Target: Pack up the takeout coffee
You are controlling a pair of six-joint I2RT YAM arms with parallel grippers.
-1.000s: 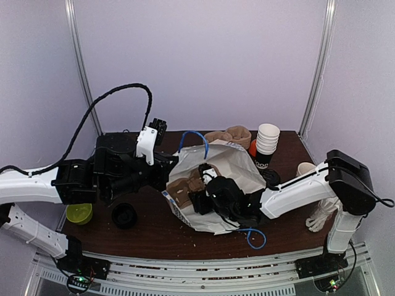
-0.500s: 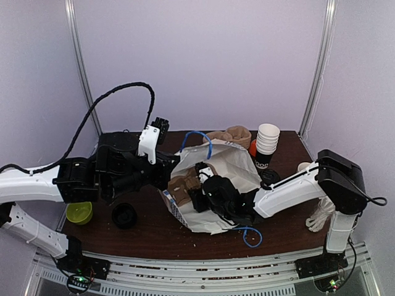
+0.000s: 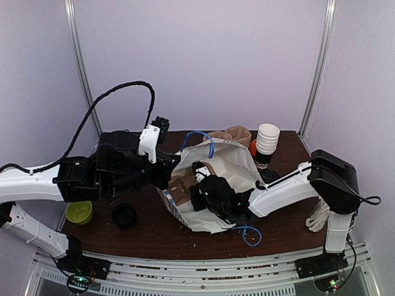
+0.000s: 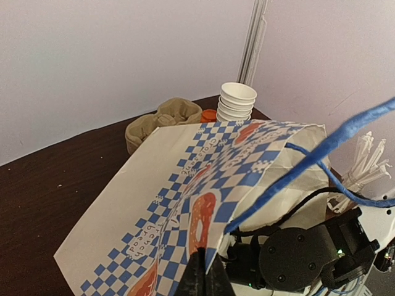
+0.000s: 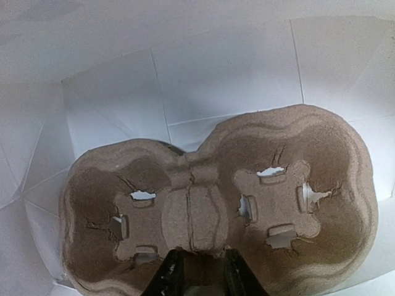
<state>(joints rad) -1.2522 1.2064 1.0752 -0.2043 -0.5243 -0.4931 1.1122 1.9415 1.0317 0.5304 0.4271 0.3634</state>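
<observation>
My left gripper point(image 4: 202, 271) is shut on the rim of a white paper bag point(image 4: 142, 203) with blue checks and holds its mouth open; both show in the top view, the gripper point(image 3: 171, 172) left of the bag point(image 3: 231, 163). My right gripper point(image 5: 199, 271) is inside the bag, closing on the middle ridge of a brown cardboard cup carrier point(image 5: 216, 197), whose two cup wells are empty. In the top view the carrier point(image 3: 182, 185) sits at the bag's mouth. I cannot pick out the lidded takeout coffee. A black round thing point(image 3: 124, 215) stands front left.
A tall stack of lidless paper cups point(image 3: 267, 140) stands at the back right, beside a second brown carrier point(image 3: 233, 134) and an orange thing point(image 3: 252, 147). A green bowl point(image 3: 79, 213) is at the left edge. White wrapped sticks point(image 3: 318, 216) lie far right.
My right gripper has moved slightly left, closing on the cup carrier. The left gripper still holds the bag's rim.
</observation>
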